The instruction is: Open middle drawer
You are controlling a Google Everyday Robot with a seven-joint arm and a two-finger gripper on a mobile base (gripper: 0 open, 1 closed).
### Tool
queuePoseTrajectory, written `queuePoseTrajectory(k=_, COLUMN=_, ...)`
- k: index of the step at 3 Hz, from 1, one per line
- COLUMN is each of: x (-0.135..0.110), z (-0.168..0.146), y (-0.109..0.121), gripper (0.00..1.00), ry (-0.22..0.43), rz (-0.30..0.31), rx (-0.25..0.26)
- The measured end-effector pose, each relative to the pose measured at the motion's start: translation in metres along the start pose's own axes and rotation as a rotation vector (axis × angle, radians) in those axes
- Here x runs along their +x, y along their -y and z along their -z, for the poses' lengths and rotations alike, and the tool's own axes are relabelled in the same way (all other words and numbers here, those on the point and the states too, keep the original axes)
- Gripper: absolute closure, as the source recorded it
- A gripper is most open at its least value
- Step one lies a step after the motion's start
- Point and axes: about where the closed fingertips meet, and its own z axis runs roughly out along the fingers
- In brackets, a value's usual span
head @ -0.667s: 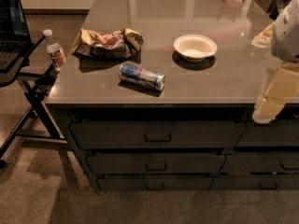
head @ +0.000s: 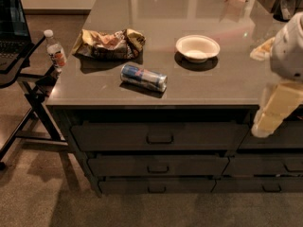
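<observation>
The middle drawer (head: 194,165), 2nd front under the countertop (head: 222,82), looks rigid and weighty; take its centre pull (head: 157,168). The gripper (head: 262,128) hangs at the countertop's right front edge; open or closed, I cannot tell.

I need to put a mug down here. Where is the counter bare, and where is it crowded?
Bare: the far strip of the counter behind the chip bag and bowl, and the front right patch between the can, the bowl and the gripper, which hangs by the counter's right front edge. Crowded: the middle left, where bag and can lie close.

No legible text (tool (head: 261,126) far right)
</observation>
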Motion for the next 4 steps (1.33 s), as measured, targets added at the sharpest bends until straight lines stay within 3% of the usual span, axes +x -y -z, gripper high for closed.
queuePoseTrajectory(k=2, x=0.023, z=-0.081, y=-0.054, gripper=0.00, ry=0.162, rz=0.016, rx=-0.044)
queuePoseTrajectory(k=3, x=0.029, z=-0.123, y=-0.073, gripper=0.00, ry=0.237, rz=0.056, rx=-0.012)
queuePoseTrajectory(k=4, x=0.029, z=-0.125, y=-0.068, gripper=0.00, ry=0.239, rz=0.078, rx=0.025)
